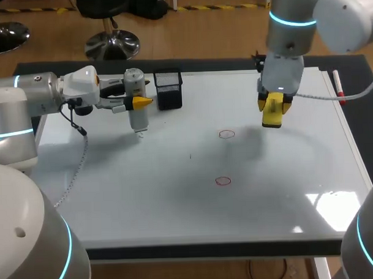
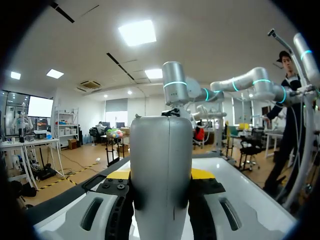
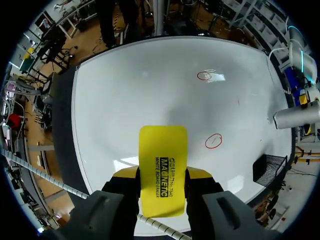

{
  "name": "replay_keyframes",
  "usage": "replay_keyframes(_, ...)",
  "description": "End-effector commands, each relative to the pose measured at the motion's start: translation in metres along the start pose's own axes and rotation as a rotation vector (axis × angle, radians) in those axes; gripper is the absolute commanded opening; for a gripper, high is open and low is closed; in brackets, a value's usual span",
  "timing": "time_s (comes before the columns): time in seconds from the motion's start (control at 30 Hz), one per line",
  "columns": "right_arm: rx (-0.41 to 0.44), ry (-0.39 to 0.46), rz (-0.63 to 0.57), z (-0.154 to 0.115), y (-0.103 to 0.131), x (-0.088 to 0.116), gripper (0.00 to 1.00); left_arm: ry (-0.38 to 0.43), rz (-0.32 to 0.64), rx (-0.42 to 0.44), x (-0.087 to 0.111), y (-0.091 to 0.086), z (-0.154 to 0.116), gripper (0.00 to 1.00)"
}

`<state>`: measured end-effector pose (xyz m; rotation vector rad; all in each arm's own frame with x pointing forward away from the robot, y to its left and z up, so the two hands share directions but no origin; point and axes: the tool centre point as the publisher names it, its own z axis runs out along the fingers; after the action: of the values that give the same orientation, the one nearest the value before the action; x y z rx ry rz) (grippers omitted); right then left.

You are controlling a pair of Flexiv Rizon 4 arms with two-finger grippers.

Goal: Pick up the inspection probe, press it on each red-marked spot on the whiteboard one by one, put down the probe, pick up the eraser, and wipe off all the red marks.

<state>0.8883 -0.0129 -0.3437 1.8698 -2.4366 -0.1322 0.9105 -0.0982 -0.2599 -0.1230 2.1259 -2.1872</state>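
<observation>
**Probe in the left arm, eraser in the right, both over the whiteboard (image 1: 176, 201).**

The left gripper (image 1: 136, 104) is clamped from both sides on the silver probe (image 1: 138, 120). It holds the probe upright near the whiteboard's far left corner, just beside a black mesh pen holder (image 1: 168, 88). Whether the probe's lower tip touches the surface cannot be told. The right gripper (image 3: 163, 175) grips the yellow eraser (image 3: 163, 145) between its fingers. It hangs above the far right part of the whiteboard, apart from the surface. The far red mark (image 1: 227, 134) lies around the middle of the whiteboard, between the two grippers. The near red mark (image 1: 223, 181) lies closer to the near edge. Neither tool is on either mark. A red marker pen (image 1: 339, 85) lies along the right edge.
</observation>
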Motion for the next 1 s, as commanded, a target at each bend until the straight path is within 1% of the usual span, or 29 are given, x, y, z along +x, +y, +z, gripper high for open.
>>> replay_keyframes(0.03, 0.009, -0.012, 0.011, -0.006, 0.000, 0.014, 0.00, 0.001, 0.001, 0.002, 0.000, -0.001, 0.000, 0.00)
replay_keyframes(0.1, 0.012, -0.018, 0.017, -0.008, -0.001, 0.019, 0.00, 0.001, 0.001, 0.002, 0.000, -0.001, 0.000, 0.00)
replay_keyframes(0.3, 0.019, 0.002, 0.023, -0.014, -0.001, 0.033, 0.00, 0.001, 0.001, 0.002, 0.000, -0.001, 0.000, 0.00)
replay_keyframes(0.5, 0.024, 0.021, 0.034, -0.022, 0.000, 0.052, 0.00, 0.001, 0.001, 0.002, 0.000, -0.001, 0.000, 0.00)
replay_keyframes(0.67, 0.028, 0.025, 0.051, -0.027, 0.001, 0.064, 0.00, 0.001, 0.001, 0.002, 0.000, -0.001, 0.000, 0.00)
replay_keyframes(0.77, 0.026, 0.022, 0.059, -0.027, 0.000, 0.068, 0.00, 0.001, 0.001, 0.002, 0.000, -0.001, 0.000, 0.00)
replay_keyframes(0.87, 0.027, 0.007, 0.079, -0.025, -0.005, 0.073, 0.00, 0.001, 0.001, 0.002, 0.000, -0.001, 0.000, 0.00)
replay_keyframes(1.0, 0.029, -0.004, 0.084, -0.026, -0.013, 0.071, 0.00, 0.001, 0.001, 0.002, 0.000, -0.001, 0.000, 0.00)
